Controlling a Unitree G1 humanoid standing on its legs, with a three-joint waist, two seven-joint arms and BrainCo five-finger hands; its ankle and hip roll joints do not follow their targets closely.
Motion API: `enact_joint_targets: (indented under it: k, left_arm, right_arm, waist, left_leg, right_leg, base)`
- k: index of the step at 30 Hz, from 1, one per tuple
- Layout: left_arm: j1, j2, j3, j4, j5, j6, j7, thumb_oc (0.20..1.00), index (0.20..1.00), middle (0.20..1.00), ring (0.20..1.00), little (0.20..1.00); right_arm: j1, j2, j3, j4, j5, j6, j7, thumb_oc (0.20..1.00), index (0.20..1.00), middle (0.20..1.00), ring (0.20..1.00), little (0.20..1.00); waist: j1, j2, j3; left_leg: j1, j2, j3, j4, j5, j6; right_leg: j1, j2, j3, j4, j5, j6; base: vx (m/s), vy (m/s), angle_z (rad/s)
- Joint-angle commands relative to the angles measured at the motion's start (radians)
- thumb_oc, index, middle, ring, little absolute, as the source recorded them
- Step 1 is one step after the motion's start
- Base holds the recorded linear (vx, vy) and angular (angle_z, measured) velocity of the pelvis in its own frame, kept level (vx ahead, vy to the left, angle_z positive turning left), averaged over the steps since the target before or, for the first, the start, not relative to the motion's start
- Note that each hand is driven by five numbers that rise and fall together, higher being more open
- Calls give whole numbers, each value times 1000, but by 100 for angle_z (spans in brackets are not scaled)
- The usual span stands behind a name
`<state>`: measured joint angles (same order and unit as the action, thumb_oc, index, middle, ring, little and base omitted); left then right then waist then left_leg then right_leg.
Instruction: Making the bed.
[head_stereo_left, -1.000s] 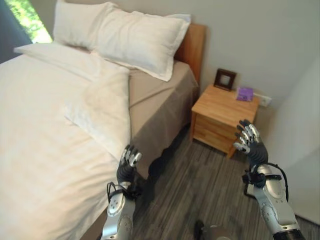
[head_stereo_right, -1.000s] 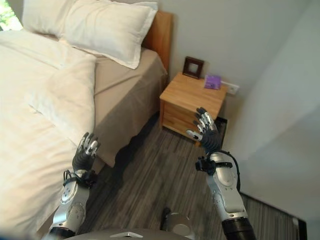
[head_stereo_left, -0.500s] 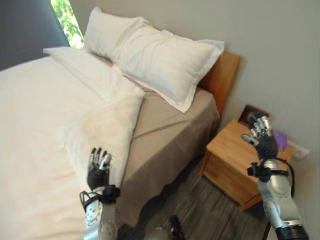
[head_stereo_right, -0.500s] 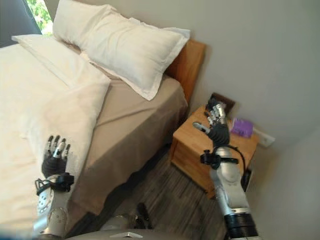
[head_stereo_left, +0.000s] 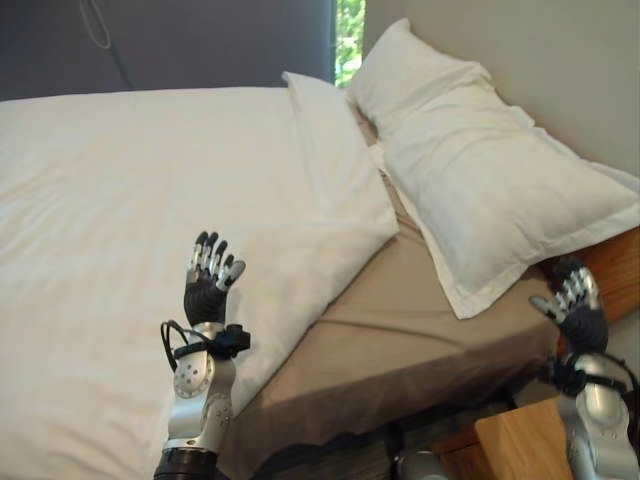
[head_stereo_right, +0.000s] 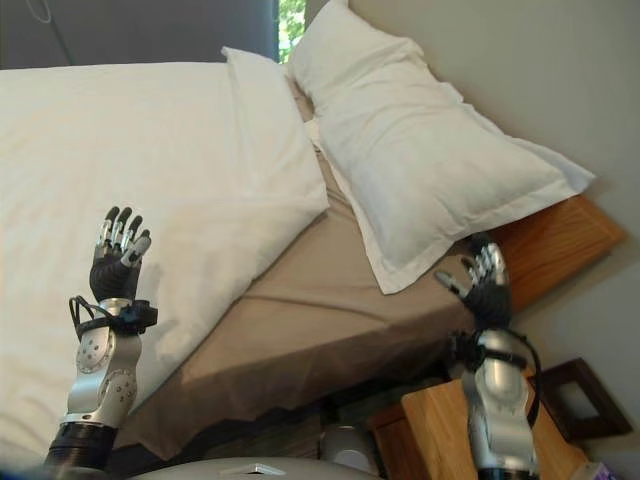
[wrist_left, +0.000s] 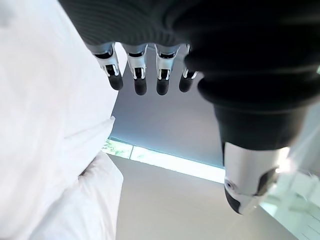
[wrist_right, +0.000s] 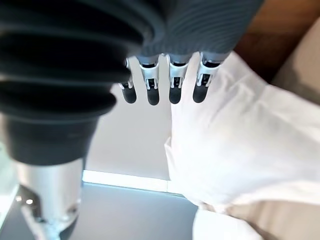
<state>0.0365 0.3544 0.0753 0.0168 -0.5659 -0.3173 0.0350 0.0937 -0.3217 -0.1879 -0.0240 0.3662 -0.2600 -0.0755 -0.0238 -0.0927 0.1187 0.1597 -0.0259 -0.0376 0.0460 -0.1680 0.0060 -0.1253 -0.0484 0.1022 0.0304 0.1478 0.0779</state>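
A white duvet (head_stereo_left: 130, 210) covers most of the bed, its near corner (head_stereo_left: 340, 240) turned back. The bare tan sheet (head_stereo_left: 400, 320) shows below two white pillows (head_stereo_left: 490, 190) at the wooden headboard (head_stereo_right: 560, 240). My left hand (head_stereo_left: 207, 285) is raised over the duvet's near edge, fingers (wrist_left: 140, 75) straight and spread, holding nothing. My right hand (head_stereo_right: 483, 285) is up beside the bed's corner by the headboard, also open and empty. Past its fingers (wrist_right: 172, 80) in the right wrist view lies a pillow (wrist_right: 240, 145).
A wooden nightstand (head_stereo_right: 440, 430) stands at the lower right beside the bed, with a dark picture frame (head_stereo_right: 575, 395) on it. A grey wall (head_stereo_right: 520, 70) runs behind the headboard. A window (head_stereo_left: 348, 40) shows past the pillows.
The camera has swung left, so the bed takes up most of the view and the nightstand sits at the lower right. Both hands stay raised and open.
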Motion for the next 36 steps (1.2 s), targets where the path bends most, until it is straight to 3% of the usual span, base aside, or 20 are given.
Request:
enact_joint_targets:
  k: [1, 2, 7, 8, 9, 12, 13, 17, 21, 29, 36]
  left_arm:
    - [-50, 117, 72, -67, 42, -35, -41, 1000, 1000, 1000, 1000, 1000]
    - [-49, 117, 72, -67, 42, -35, -42, 1000, 1000, 1000, 1000, 1000]
    - [-70, 317, 188, 72, 208, 36, 60, 1000, 1000, 1000, 1000, 1000]
    - [-71, 318, 188, 73, 208, 36, 60, 1000, 1000, 1000, 1000, 1000]
    - [-72, 413, 229, 118, 280, 70, 72, 1000, 1000, 1000, 1000, 1000]
    - [-83, 478, 262, 196, 315, 93, 96, 1000, 1000, 1000, 1000, 1000]
    - [-106, 539, 279, 281, 355, 126, 108, 1000, 1000, 1000, 1000, 1000]
    - [-194, 631, 233, 429, 397, 146, 92, 1000, 1000, 1000, 1000, 1000]
    - [-274, 696, 150, 543, 428, 125, 66, 1000, 1000, 1000, 1000, 1000]
    - [-496, 724, -12, 677, 442, 145, 45, 1000, 1000, 1000, 1000, 1000]
    - [-763, 677, -193, 899, 570, 201, 110, 1000, 1000, 1000, 1000, 1000]
  right_arm:
    - [-38, -29, -15, -76, 49, -61, 48, 1000, 1000, 1000, 1000, 1000]
    - [-38, -29, -15, -76, 49, -60, 48, 1000, 1000, 1000, 1000, 1000]
    - [-26, -81, 1, -71, 61, -7, 108, 1000, 1000, 1000, 1000, 1000]
    - [-26, -80, 1, -71, 61, -6, 108, 1000, 1000, 1000, 1000, 1000]
    - [-9, -89, -7, -70, 74, 10, 125, 1000, 1000, 1000, 1000, 1000]
    - [19, -84, -11, -76, 90, 26, 144, 1000, 1000, 1000, 1000, 1000]
    - [57, -77, -17, -83, 98, 39, 157, 1000, 1000, 1000, 1000, 1000]
    - [97, -65, -5, -82, 108, 53, 169, 1000, 1000, 1000, 1000, 1000]
    - [119, -65, 8, -75, 114, 44, 179, 1000, 1000, 1000, 1000, 1000]
    - [151, -62, 20, -64, 117, 41, 178, 1000, 1000, 1000, 1000, 1000]
    - [114, -97, 82, -82, 122, 44, 167, 1000, 1000, 1000, 1000, 1000]
  waist:
    - [-14, 16, -14]
    - [-16, 16, -14]
    - [-12, 28, -33]
    - [-12, 28, -32]
    - [-14, 29, -33]
    - [-19, 30, -36]
    - [-29, 34, -42]
    - [-51, 38, -47]
    - [-72, 46, -45]
    - [-113, 54, -8]
    - [-154, 46, 101]
  left_leg:
    - [-100, -10, 9, -67, 164, 4]
    - [-98, -10, 8, -68, 164, 4]
    - [-70, 14, -13, -97, 178, -19]
    - [-69, 14, -13, -98, 179, -19]
    - [-64, 20, -14, -103, 180, -23]
    - [-55, 25, -11, -114, 183, -28]
    - [-54, 30, -6, -123, 188, -34]
    - [-58, 37, 2, -132, 194, -44]
    - [-57, 41, 11, -133, 185, -50]
    - [-108, 52, 30, -133, 196, -62]
    - [-202, 64, 73, -133, 217, -64]
  right_leg:
    - [135, -33, -31, 0, -105, 65]
    - [136, -33, -32, -2, -105, 65]
    - [162, -5, -40, -34, -107, 39]
    - [163, -5, -40, -34, -107, 39]
    - [163, 3, -37, -37, -105, 37]
    - [166, 10, -37, -41, -104, 34]
    - [167, 16, -37, -50, -103, 30]
    - [166, 24, -38, -68, -100, 29]
    - [172, 28, -37, -85, -102, 32]
    - [123, 29, -34, -97, -92, 35]
    - [-2, 43, 2, -82, -64, 39]
  base:
    - [57, -46, 18]
    - [129, -101, 13]
    - [120, -91, 7]
    - [96, -61, -8]
    - [97, -57, -8]
    - [108, -52, -4]
    - [92, -36, 2]
    - [82, -27, -5]
    - [72, -3, -6]
    - [-31, 7, -3]
    - [-136, 19, -23]
